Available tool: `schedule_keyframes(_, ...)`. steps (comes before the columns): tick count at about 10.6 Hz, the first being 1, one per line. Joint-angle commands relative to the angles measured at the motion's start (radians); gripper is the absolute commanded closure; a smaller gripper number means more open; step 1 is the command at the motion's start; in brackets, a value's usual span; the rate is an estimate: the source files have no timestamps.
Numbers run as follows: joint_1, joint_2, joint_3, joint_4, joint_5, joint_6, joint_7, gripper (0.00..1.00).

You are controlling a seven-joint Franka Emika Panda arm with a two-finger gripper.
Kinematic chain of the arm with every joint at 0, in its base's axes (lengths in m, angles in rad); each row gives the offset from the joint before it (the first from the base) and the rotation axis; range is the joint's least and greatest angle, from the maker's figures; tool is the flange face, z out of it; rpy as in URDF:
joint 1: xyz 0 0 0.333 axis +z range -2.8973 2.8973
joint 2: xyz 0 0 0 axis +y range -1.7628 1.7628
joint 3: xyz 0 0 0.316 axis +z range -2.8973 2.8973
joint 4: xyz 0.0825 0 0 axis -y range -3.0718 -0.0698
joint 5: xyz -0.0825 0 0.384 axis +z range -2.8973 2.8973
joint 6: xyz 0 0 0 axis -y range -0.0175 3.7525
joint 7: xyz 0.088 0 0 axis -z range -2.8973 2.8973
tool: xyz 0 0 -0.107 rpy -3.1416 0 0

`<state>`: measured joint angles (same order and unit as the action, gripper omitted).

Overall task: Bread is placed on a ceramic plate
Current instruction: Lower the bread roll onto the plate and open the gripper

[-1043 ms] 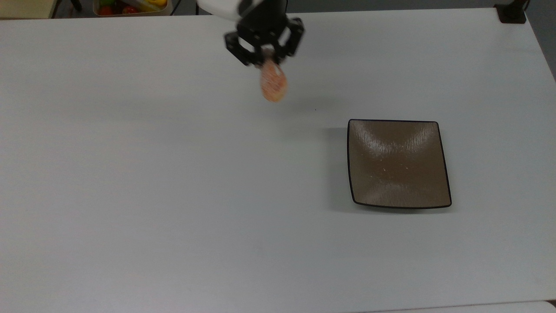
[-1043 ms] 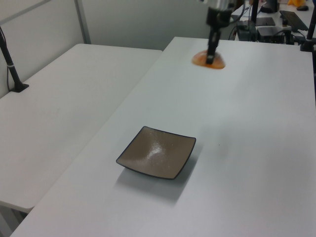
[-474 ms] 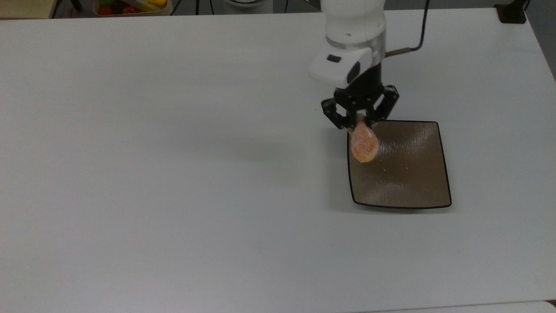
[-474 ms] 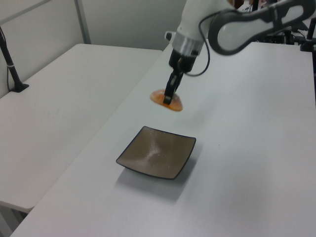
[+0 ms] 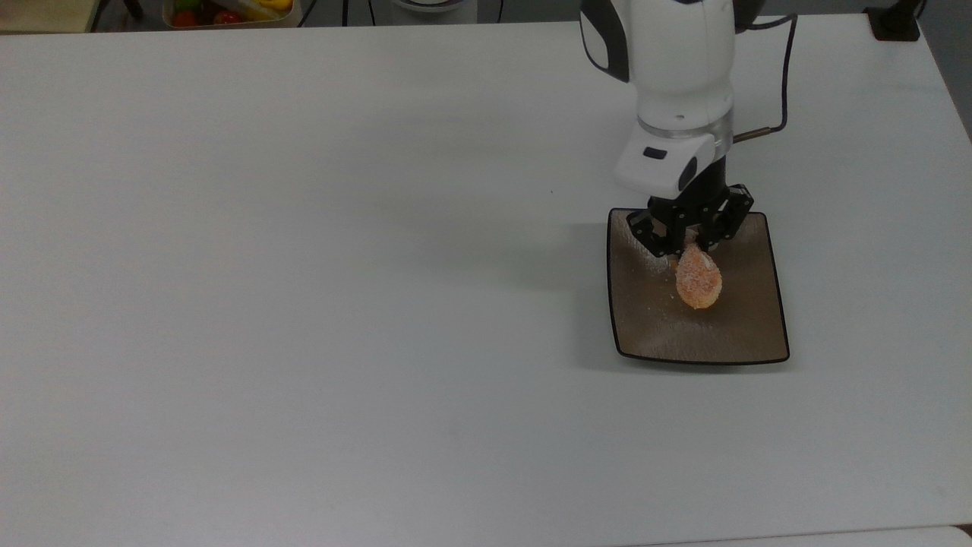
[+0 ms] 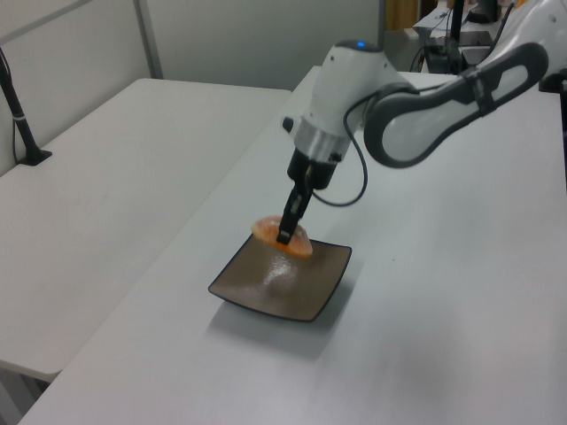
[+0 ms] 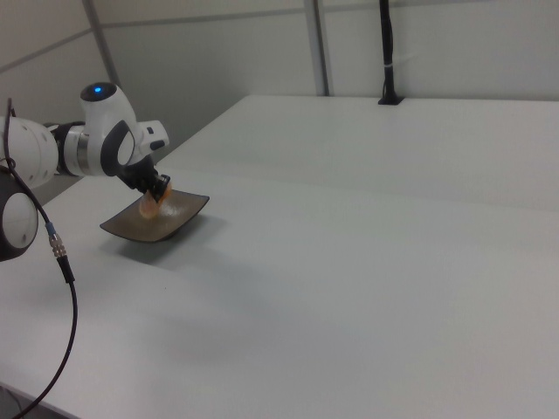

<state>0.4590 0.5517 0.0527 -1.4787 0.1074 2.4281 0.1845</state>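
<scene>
The square glossy brown ceramic plate [image 5: 748, 327] lies on the white table toward the top view's right. My gripper [image 5: 689, 245] hangs over the plate's far half, shut on the middle of the bread [image 5: 699, 282], a small oval orange-tan bun with a grainy crust. The bread dangles from the fingers over the plate's dished centre, close above it. In the left view the bread [image 6: 268, 230] sits just over the far edge of the plate [image 6: 275, 288], with the gripper [image 6: 285, 237] in front of it. The right view has the plate [image 7: 162, 227] at its left, with the bread [image 7: 149, 207] above it.
A bin of colourful items [image 5: 228, 11] stands beyond the table's far edge at the top view's upper left. A black clamp [image 5: 894, 23] sits at the far right corner. A second white table [image 6: 106, 177] adjoins on the left view's left.
The arm has carried the bread from the table's far middle toward the top view's right, past the plate's far left corner, to over the plate's centre, and lower.
</scene>
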Motion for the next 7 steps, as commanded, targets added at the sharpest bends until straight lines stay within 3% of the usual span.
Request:
schedule_keyframes(1,0.030,0.056,-0.007,0.021,-0.008,0.074,0.021,0.79)
schedule_keyframes(2,0.033,0.069,-0.007,0.021,-0.008,0.083,0.021,0.71)
schedule_keyframes(4,0.033,0.073,-0.007,0.018,-0.005,0.083,0.024,0.38)
schedule_keyframes(5,0.033,0.073,-0.007,0.017,-0.006,0.083,0.023,0.33)
schedule_keyframes(6,0.032,0.073,-0.005,0.017,-0.005,0.083,0.024,0.21)
schedule_keyframes(7,0.029,0.071,-0.007,0.017,-0.012,0.083,0.021,0.00)
